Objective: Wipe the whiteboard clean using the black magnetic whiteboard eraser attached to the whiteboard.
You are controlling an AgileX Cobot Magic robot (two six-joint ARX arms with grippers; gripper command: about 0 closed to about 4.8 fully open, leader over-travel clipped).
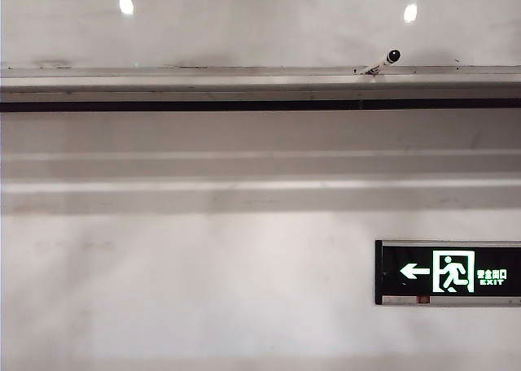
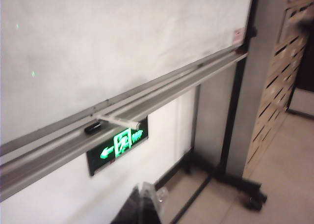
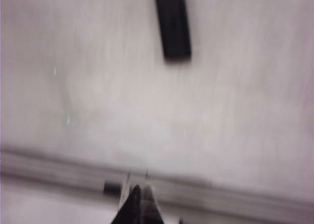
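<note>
Whiteboard (image 1: 260,29): a wide glossy white-grey panel, filling the upper strip of the exterior view and mirroring two round lights; faint smudges are showing near its lower edge.
Silver ledge (image 1: 244,82): running along the whiteboard's bottom edge, from one side of the exterior view to the other.
Black eraser (image 3: 172,22): sitting flat against the whiteboard's face, well above the ledge, long side upright; the right wrist view is blurring it, so its outline is soft.
Marker (image 1: 383,63): lying tilted on the ledge toward the right end, its dark cap pointing up against the board.
Second dark object (image 2: 93,127): resting on the ledge beside a pale marker body; probably a cap or small marker, though the picture is too soft to be sure.
Exit sign (image 1: 448,272): glowing green on the matte wall below the ledge, toward the lower right corner of the exterior view.
Board stand (image 2: 230,135): a dark upright frame on wheeled feet, standing at the whiteboard's far end on the floor.
Left claw (image 2: 142,204): hanging below the ledge, near the exit sign and apart from the board; whether its tips are spread I cannot tell.
Right claw (image 3: 140,197): pressed together and pinching nothing, pointing at the ledge, well below the eraser.
</note>
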